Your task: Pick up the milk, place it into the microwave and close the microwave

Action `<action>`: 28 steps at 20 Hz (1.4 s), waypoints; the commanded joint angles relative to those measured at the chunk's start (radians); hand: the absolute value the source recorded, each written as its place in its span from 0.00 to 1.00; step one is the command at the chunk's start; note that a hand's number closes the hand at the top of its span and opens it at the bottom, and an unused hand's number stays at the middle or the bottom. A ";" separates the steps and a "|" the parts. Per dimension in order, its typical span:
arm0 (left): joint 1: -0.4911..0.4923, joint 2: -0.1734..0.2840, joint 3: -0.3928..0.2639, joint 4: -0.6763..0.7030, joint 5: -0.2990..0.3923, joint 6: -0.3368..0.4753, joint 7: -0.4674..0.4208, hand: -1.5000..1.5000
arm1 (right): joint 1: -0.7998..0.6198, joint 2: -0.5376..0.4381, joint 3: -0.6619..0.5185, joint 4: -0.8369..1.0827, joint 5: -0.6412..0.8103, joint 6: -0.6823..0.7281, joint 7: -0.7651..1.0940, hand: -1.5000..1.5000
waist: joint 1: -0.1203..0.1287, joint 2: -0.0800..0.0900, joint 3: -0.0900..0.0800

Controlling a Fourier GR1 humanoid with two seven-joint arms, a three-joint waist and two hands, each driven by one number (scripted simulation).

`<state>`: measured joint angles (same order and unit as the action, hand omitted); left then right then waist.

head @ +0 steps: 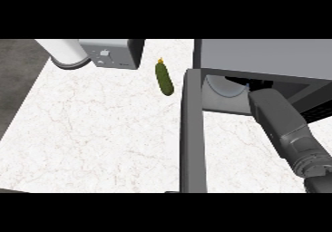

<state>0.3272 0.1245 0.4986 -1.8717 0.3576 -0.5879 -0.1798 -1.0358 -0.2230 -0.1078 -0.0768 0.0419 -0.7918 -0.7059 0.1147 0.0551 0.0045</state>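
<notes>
The grey microwave (262, 56) stands at the back right with its door (193, 136) swung wide open toward me. My right forearm (282, 122) reaches into the cavity, above the pale turntable (222, 89). Only a dark part of my right hand (261, 84) shows under the microwave's top edge. I cannot make out its fingers. The milk is hidden from me; whether it is in the hand or inside the cavity I cannot tell. My left hand does not show.
A green cucumber (164, 78) lies on the white marble counter (95, 127) just left of the open door. A grey toaster (115, 53) and a white cylinder (65, 52) stand at the back left. The counter's left edge (21, 104) borders dark floor.
</notes>
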 commanded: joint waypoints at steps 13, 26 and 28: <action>-0.065 0.007 -0.017 0.056 -0.034 0.017 0.005 0.00 | 0.008 -0.003 0.054 0.032 0.066 -0.080 0.018 0.00 | 0.029 0.011 0.001; -0.099 0.008 -0.026 0.107 -0.068 0.023 -0.012 0.00 | -0.029 0.050 0.083 0.034 0.104 -0.081 0.054 0.00 | 0.017 0.003 -0.001; -0.126 0.014 -0.031 0.120 -0.077 0.027 -0.017 0.00 | -0.044 0.072 0.084 0.033 0.106 -0.077 0.064 0.00 | 0.016 0.005 -0.001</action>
<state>0.2273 0.1333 0.4694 -1.7765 0.2922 -0.5665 -0.1897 -1.0650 -0.1717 -0.0287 -0.0443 0.1412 -0.8662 -0.6430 0.1351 0.0597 0.0044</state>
